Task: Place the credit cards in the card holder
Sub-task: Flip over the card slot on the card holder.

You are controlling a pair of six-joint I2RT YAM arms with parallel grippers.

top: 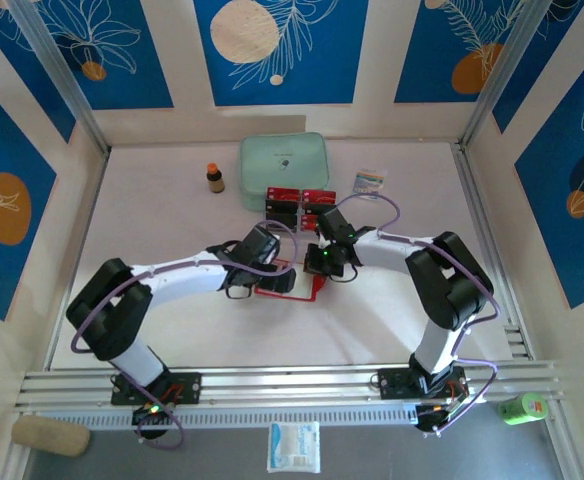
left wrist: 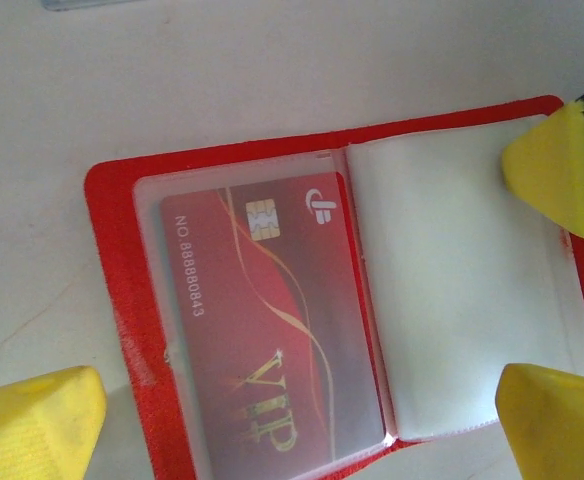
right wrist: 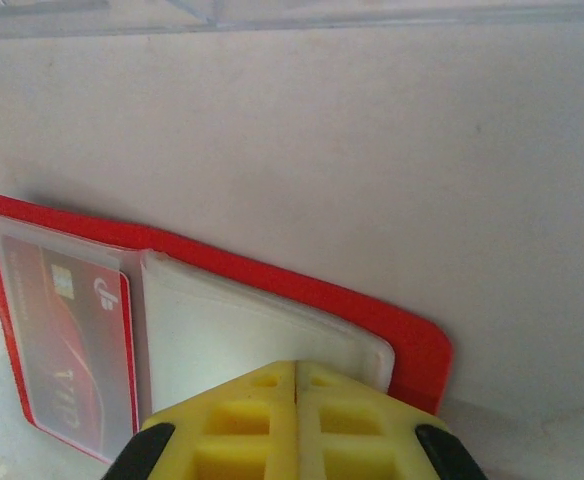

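Note:
The card holder (left wrist: pixel 122 300) lies open on the table, its red cover under pale clear pockets. One red credit card (left wrist: pixel 262 320) marked VIP sits inside the left pocket. My left gripper (left wrist: pixel 297 430) hovers open over the holder, one yellow fingertip at each side. My right gripper (right wrist: pixel 295 372) is shut, with its tips pressing on the right-hand stack of clear pockets (right wrist: pixel 232 340). Those right fingertips (left wrist: pixel 552 170) touch the pocket's far corner. More credit cards (top: pixel 283 198) lie in a cluster behind the card holder (top: pixel 312 288), between the left gripper (top: pixel 272 276) and right gripper (top: pixel 322 262).
A large mint-green case (top: pixel 282 158) stands at the back, just behind the loose cards. A small brown bottle (top: pixel 215 178) is to its left. A pale striped packet (top: pixel 370 180) lies to its right. Metal rails (top: pixel 292 385) edge the table's front.

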